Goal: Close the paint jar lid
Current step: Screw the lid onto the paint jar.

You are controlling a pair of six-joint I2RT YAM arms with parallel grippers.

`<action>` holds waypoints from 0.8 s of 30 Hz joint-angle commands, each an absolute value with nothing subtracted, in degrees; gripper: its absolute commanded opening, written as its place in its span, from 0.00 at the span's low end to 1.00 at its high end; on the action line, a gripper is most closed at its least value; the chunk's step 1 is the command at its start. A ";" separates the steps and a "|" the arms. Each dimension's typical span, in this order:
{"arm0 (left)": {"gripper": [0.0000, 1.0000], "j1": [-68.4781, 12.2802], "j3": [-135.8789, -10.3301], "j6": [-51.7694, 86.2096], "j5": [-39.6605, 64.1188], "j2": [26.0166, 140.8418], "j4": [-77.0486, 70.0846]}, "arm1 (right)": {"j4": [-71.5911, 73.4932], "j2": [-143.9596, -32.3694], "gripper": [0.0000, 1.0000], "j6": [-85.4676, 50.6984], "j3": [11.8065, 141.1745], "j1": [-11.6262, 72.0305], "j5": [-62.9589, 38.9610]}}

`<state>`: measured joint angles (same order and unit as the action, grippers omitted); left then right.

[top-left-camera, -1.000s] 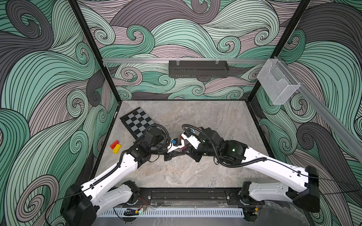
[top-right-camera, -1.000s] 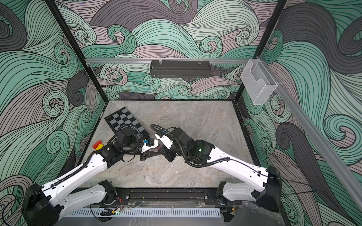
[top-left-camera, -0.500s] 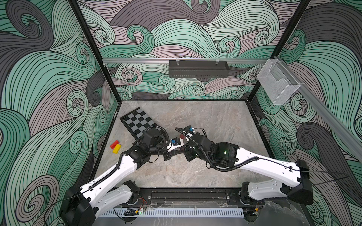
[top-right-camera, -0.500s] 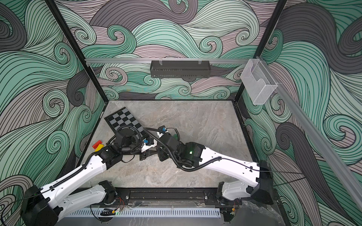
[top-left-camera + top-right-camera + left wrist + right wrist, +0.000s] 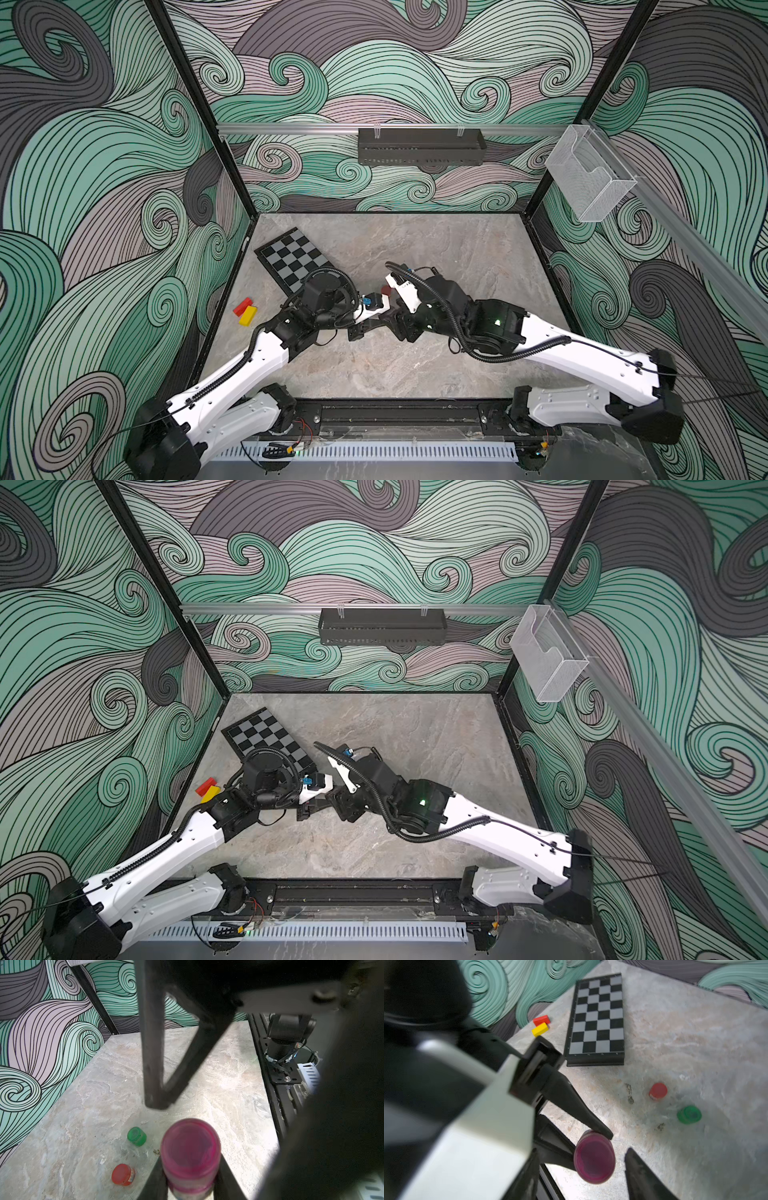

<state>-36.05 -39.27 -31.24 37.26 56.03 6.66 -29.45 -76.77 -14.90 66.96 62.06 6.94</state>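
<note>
My left gripper point(image 5: 191, 1176) clamps the paint jar point(image 5: 190, 1153), seemingly light, slick plastic; my right gripper point(image 5: 582, 1152) hangs, jaws apart, around its lid point(image 5: 594, 1162), best pinched across the rim.

The left hand point(image 5: 591, 1147) clamps a magenta paint jar point(image 5: 594, 1157) between two black fingers point(image 5: 579, 1113), the jar's round magenta top facing the camera. The right hand point(image 5: 582, 1152) straddles it with its jaws spread, one finger point(image 5: 641, 1176) clearly apart from the jar. Beyond, on the marbled counter point(image 5: 695, 1043), lie a small red paint jar point(image 5: 658, 1091) and, near it, a green one point(image 5: 689, 1114). Farther off sits a chessboard point(image 5: 596, 1018), with a red block point(image 5: 542, 1020) and a yellow block point(image 5: 540, 1029) just beside each other.
</note>
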 commanded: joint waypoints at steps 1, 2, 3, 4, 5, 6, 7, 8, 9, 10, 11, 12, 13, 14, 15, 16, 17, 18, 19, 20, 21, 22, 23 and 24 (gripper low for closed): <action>0.18 -36.39 -40.80 -32.36 41.90 55.66 5.97 | -26.42 -71.56 0.73 0.42 64.03 59.09 -4.94; 0.18 -36.38 -41.03 -32.90 42.97 55.85 6.63 | -26.19 -69.90 0.74 3.15 62.97 57.92 -8.09; 0.18 -36.39 -41.31 -33.49 44.44 56.14 7.52 | -26.00 -68.18 0.74 6.06 61.69 56.44 -12.08; 0.19 -36.38 -41.73 -34.27 46.01 56.38 8.57 | -26.01 -66.63 0.75 8.81 60.52 54.89 -16.20; 0.19 -36.39 -41.99 -34.68 47.25 56.64 9.34 | -26.02 -65.39 0.75 11.13 59.59 53.59 -19.86; 0.18 -36.39 -42.25 -35.01 48.69 56.88 10.09 | -25.79 -64.14 0.75 13.56 58.48 52.04 -23.77; 0.18 -36.39 -42.46 -35.34 49.96 57.13 10.68 | -25.37 -63.16 0.75 15.34 57.57 50.70 -26.81; 0.19 -36.39 -42.64 -36.03 51.24 57.37 11.51 | -25.10 -62.65 0.75 16.89 56.98 49.53 -29.21; 0.19 -36.38 -42.86 -37.45 52.61 57.73 12.66 | -25.10 -62.41 0.74 18.74 56.50 48.49 -31.69; 0.19 -36.39 -43.04 -38.02 53.45 58.10 13.51 | -25.06 -62.40 0.74 20.30 56.19 47.90 -32.75; 0.19 -36.39 -43.43 -38.75 54.26 58.59 14.45 | -25.04 -62.70 0.74 22.05 55.97 47.62 -32.96; 0.19 -36.39 -43.72 -39.40 54.98 59.16 15.50 | -25.02 -63.14 0.74 23.88 55.85 47.55 -32.96; 0.19 -36.39 -44.05 -40.12 55.56 59.60 16.12 | -25.14 -63.71 0.73 25.49 55.75 47.55 -32.97; 0.19 -36.38 -44.43 -40.66 55.93 60.13 16.70 | -25.34 -64.46 0.73 26.78 55.86 47.55 -33.20; 0.19 -36.39 -44.80 -41.09 56.00 60.53 17.42 | -25.67 -65.26 0.72 27.85 56.00 47.55 -33.56; 0.19 -36.38 -45.10 -41.49 56.08 60.84 17.88 | -25.68 -65.88 0.72 28.40 56.08 47.55 -33.76; 0.19 -36.39 -45.29 -41.70 55.99 61.03 18.19 | -25.46 -66.85 0.70 28.83 56.15 47.55 -33.83; 0.19 -36.39 -45.35 -41.80 55.87 61.17 18.19 | -25.35 -67.69 0.68 29.09 56.35 47.55 -33.92; 0.19 -36.34 -45.35 -41.84 55.61 61.22 18.23 | -25.25 -68.37 0.67 29.26 56.50 47.52 -33.93; 0.19 -36.39 -45.43 -41.92 55.23 61.18 18.20 | -25.20 -69.17 0.65 29.39 56.83 47.55 -33.88; 0.19 -36.39 -45.32 -41.84 54.66 61.17 18.10 | -25.22 -69.99 0.63 29.47 57.07 47.63 -33.88; 0.19 -36.38 -45.33 -41.84 54.36 61.17 18.04 | -25.09 -70.66 0.62 29.53 57.30 47.64 -33.94; 0.19 -36.40 -45.24 -41.84 53.98 61.18 17.94 | -24.97 -71.34 0.61 29.55 57.54 47.63 -34.10; 0.19 -36.39 -45.13 -41.67 53.75 61.17 17.68 | -25.08 -72.20 0.60 29.70 57.73 47.72 -34.10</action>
<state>-36.07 -43.07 -39.53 52.95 61.06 16.78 -26.89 -70.06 26.02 56.31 47.81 -31.73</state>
